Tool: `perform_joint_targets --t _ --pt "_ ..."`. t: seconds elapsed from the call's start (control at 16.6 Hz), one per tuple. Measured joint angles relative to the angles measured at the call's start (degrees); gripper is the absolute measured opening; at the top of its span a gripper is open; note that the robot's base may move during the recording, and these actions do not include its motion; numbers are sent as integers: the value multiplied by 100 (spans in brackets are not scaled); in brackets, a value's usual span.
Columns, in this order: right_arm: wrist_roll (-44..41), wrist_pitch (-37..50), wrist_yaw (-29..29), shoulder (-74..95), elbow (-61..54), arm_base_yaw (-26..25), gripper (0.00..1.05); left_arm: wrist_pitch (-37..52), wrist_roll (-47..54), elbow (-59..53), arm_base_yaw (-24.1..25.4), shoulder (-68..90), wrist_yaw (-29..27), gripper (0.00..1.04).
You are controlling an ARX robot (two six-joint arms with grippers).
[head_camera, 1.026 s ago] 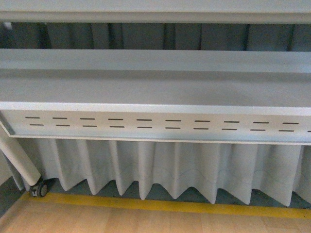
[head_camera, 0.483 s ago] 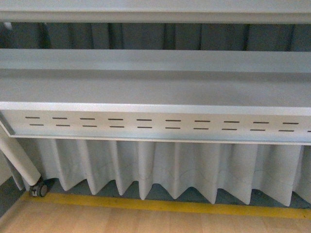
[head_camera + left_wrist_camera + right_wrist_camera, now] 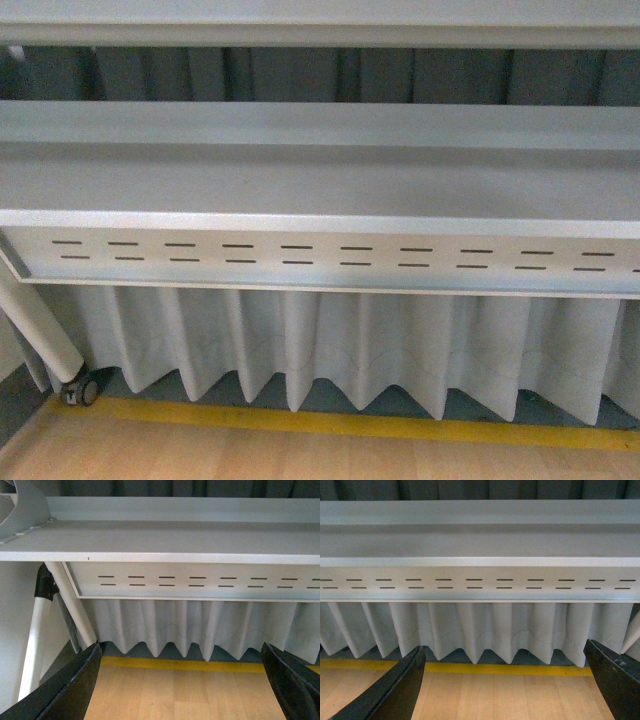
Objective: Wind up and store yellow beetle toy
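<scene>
The yellow beetle toy is out of view in every frame. My left gripper (image 3: 182, 680) is open, its two black fingers (image 3: 70, 690) spread wide with only bare wooden floor between them. My right gripper (image 3: 505, 682) is open too, black fingers (image 3: 397, 692) far apart over the same wood floor, holding nothing. Neither arm shows in the front view.
A grey metal table (image 3: 320, 180) with a slotted front panel (image 3: 320, 258) fills the front view. A pleated grey curtain (image 3: 330, 345) hangs below it, above a yellow floor stripe (image 3: 330, 422). A white leg with a caster (image 3: 80, 388) stands at the left.
</scene>
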Motion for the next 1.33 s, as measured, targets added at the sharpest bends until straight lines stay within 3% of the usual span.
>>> perform_joint_targets --t 1.33 --pt "15 4 -2 -2 0 0 98 7 0 0 0 0 -2 98"
